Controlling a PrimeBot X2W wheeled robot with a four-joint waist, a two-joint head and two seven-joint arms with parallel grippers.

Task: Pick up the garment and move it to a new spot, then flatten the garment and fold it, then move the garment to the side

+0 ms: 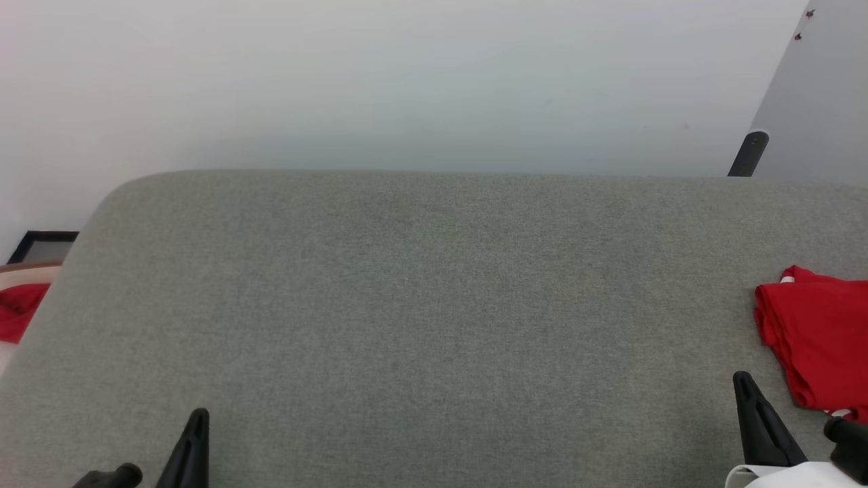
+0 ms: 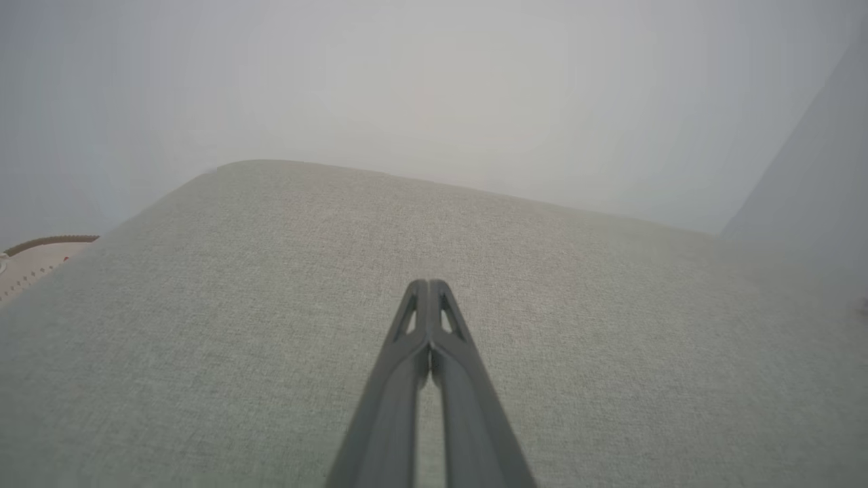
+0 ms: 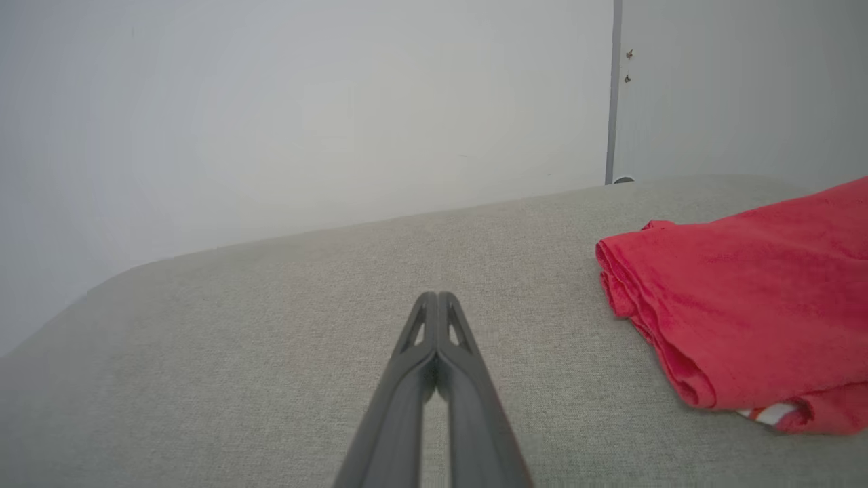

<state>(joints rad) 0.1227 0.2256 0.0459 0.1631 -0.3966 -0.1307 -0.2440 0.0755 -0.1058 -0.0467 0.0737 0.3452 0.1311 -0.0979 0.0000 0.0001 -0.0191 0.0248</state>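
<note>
The garment point(image 1: 817, 329) lies folded in a compact red bundle at the right edge of the grey pad point(image 1: 420, 291), partly cut off by the frame; a bit of white-and-red trim peeks out under its near corner. R gripper point(image 3: 438, 297) is over the pad's near-right part, just left of the garment, not touching it; fingers pressed together at the tips, nothing between them. L gripper point(image 2: 428, 285) is over the pad's near-left part; fingers likewise closed on nothing. Off the pad's left edge: a red cloth scrap point(image 1: 20, 308) below a tan rim point(image 1: 27, 268), maybe a basket; too little in view to be sure.
</note>
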